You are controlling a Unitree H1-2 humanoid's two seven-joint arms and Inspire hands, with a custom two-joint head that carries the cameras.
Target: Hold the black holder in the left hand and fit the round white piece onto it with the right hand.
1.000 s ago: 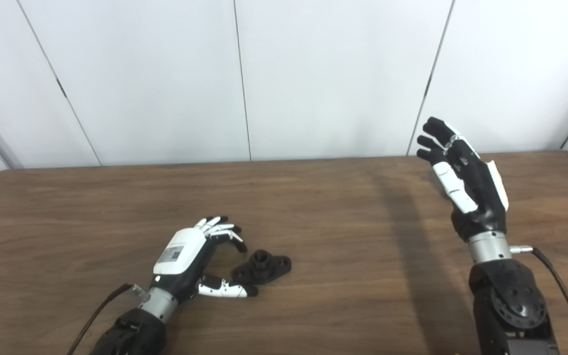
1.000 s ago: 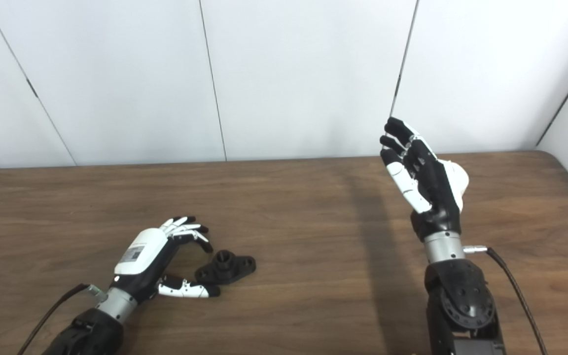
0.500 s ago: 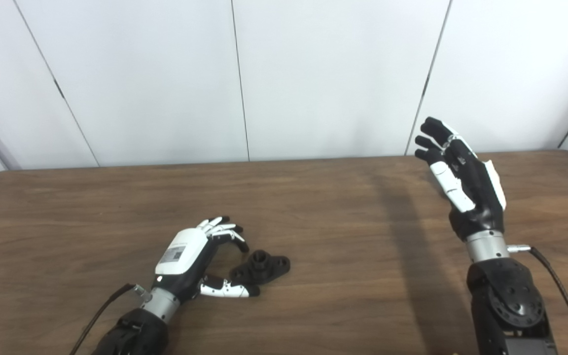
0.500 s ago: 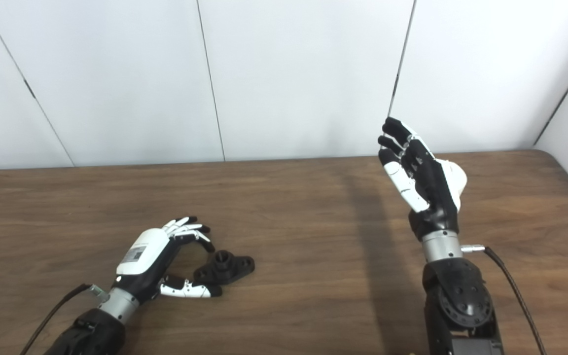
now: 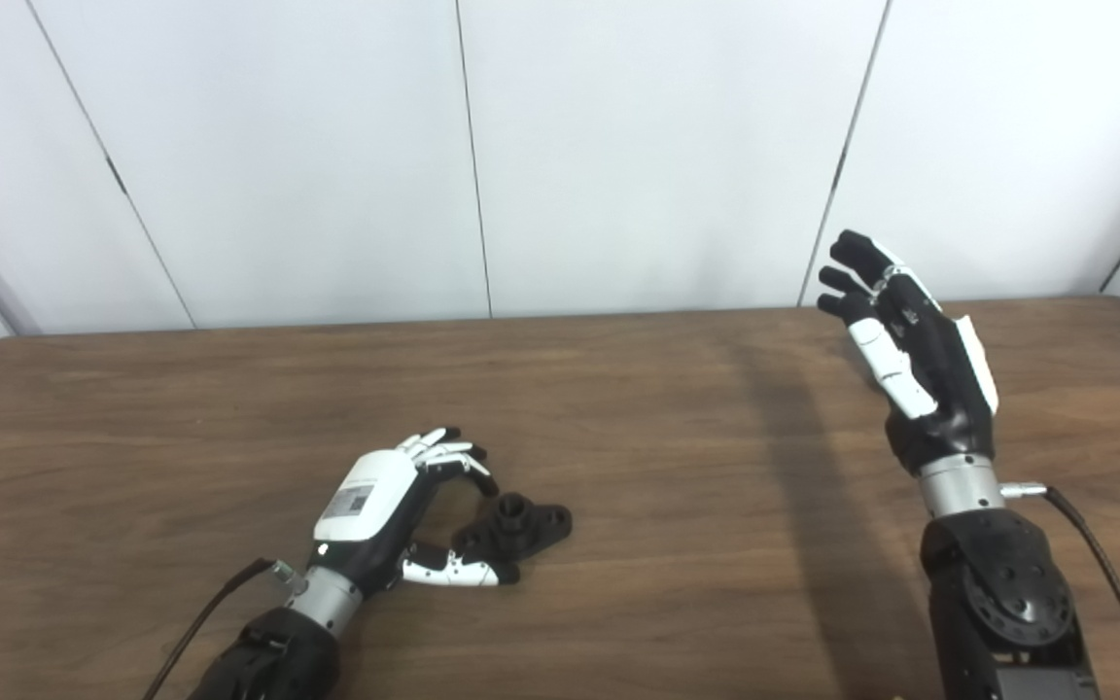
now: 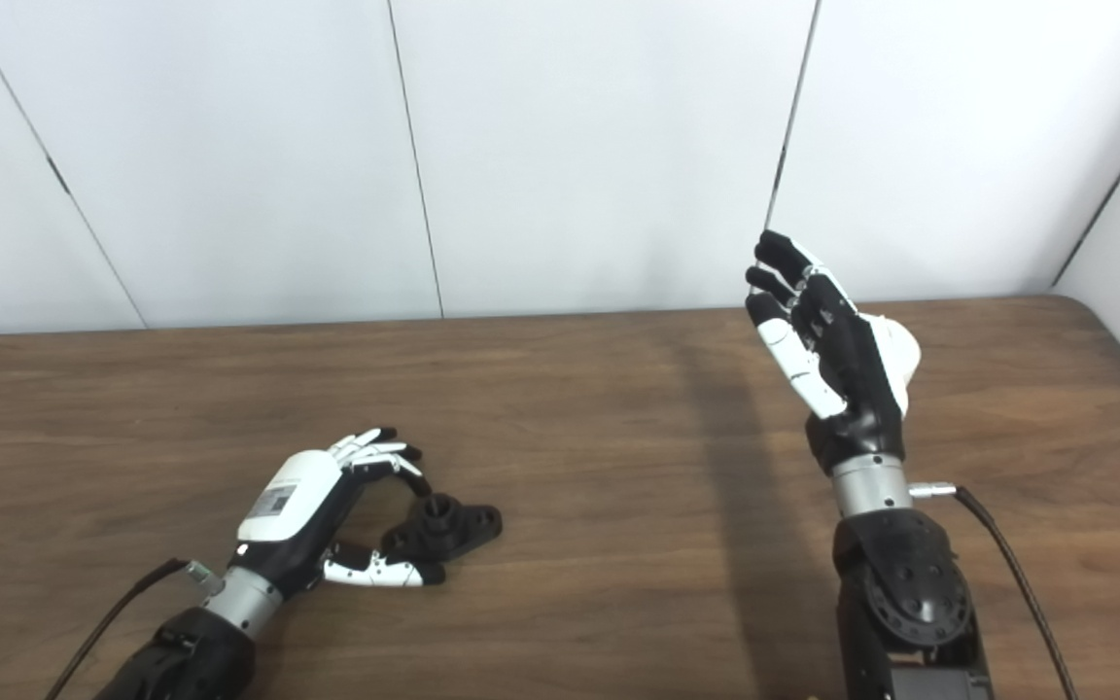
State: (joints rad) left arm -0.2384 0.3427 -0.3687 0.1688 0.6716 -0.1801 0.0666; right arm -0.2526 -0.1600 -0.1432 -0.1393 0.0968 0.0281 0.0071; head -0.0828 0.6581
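Near the table's (image 5: 618,389) front edge, the left hand (image 5: 380,515) curls open-fingered around the black holder (image 5: 516,526), while the right hand (image 5: 910,360) hovers raised, fingers apart and empty.

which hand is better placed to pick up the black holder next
Left. The left hand lies on the table, fingers curled open around the black holder. The right hand is raised far off.

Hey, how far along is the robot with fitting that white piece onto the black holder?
Nothing is fitted yet. The black holder lies on the table; the left robot hand is open around its near end, not gripping. The right robot hand is raised and open. The round white piece is partly visible behind the right hand; grasp and fitting remain.
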